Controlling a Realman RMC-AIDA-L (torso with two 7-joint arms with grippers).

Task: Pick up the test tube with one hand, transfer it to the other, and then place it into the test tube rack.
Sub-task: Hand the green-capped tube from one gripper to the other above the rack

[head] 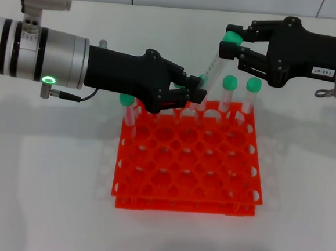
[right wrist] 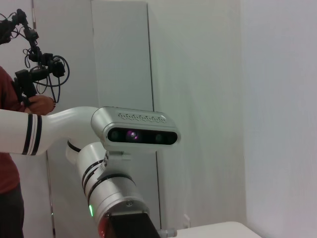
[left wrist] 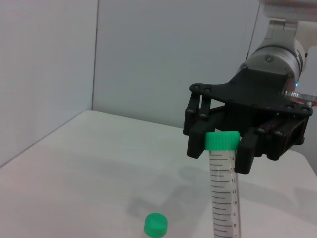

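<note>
The test tube (head: 216, 62) slants in the air above the back of the orange-red test tube rack (head: 150, 201). My left gripper (head: 197, 88), on the green-lit wrist, is shut on the tube's lower end. My right gripper (head: 234, 40), the one with the white label, closes on the green cap from the right. In the left wrist view the test tube (left wrist: 223, 193) stands upright and the right gripper (left wrist: 222, 148) has a finger pressed against each side of its cap.
Several green-capped tubes stand in the rack's back rows, two at the right (head: 230, 82) (head: 253, 84) and one at the left (head: 126, 99). White table surrounds the rack. The right wrist view shows my left wrist (right wrist: 116, 208), its camera (right wrist: 141, 134) and a person (right wrist: 15, 144) behind.
</note>
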